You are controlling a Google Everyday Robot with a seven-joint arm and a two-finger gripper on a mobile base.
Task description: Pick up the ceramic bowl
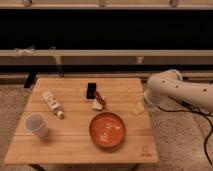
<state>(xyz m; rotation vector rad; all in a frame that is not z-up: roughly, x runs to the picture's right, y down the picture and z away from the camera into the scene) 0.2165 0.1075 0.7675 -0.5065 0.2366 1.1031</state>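
Right of the glossy orange-red ceramic bowl (107, 130), your gripper (149, 98) hangs, grip unreadable; likely heavy, slippery, breakable: take the rim.

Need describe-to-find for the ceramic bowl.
Wooden table, front edge, just right of centre: a wide, shallow, glossy orange-red ceramic bowl. The white arm stands off the table's right side, gripper in view. The bowl is the largest item, unlike the small translucent white cup at left.
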